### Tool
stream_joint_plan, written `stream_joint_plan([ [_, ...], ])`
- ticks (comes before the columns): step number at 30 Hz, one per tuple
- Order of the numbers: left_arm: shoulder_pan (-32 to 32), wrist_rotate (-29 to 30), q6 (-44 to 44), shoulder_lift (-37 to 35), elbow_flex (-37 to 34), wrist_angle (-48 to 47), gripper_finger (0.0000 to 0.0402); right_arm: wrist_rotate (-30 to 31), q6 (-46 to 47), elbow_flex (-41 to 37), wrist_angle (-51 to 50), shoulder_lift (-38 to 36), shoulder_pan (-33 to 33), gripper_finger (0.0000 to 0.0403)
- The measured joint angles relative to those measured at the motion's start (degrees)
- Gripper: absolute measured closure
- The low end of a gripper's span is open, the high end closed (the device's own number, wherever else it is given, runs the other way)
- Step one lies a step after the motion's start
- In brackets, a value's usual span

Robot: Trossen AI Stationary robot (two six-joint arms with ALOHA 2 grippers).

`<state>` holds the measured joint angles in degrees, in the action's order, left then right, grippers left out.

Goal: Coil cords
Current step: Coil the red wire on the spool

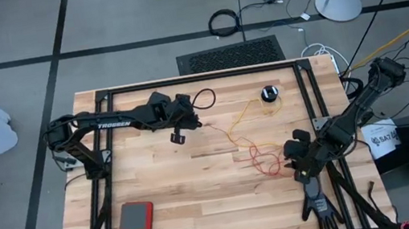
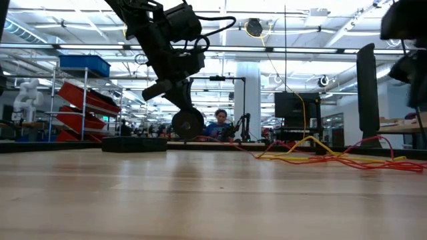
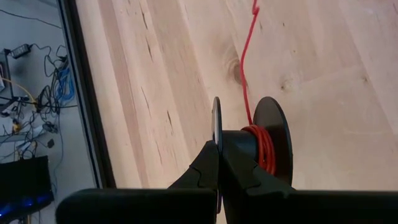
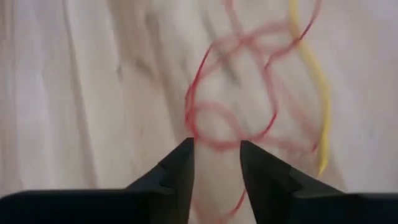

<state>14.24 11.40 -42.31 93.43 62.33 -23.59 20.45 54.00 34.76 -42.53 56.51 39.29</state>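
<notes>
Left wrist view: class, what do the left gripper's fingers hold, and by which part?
The left gripper pinches the small black reel wound with red cord, by one thin flange.

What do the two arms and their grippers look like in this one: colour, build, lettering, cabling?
Both arms are dark, nearly black, built of jointed segments. The left arm carries white TROSSEN lettering along its link, and a black cable loops from its wrist. The left gripper and right gripper each end in two dark, tapering fingers. No lettering shows on the right arm.
</notes>
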Motion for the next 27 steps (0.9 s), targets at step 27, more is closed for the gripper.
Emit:
stream_joint_plan([
  [27,-0.13,-0.72,0.24,0.00,-0.02,0.09,0.0401,4.04,-43.92,0.00,45.84,23.70,-32.80,0.0285],
])
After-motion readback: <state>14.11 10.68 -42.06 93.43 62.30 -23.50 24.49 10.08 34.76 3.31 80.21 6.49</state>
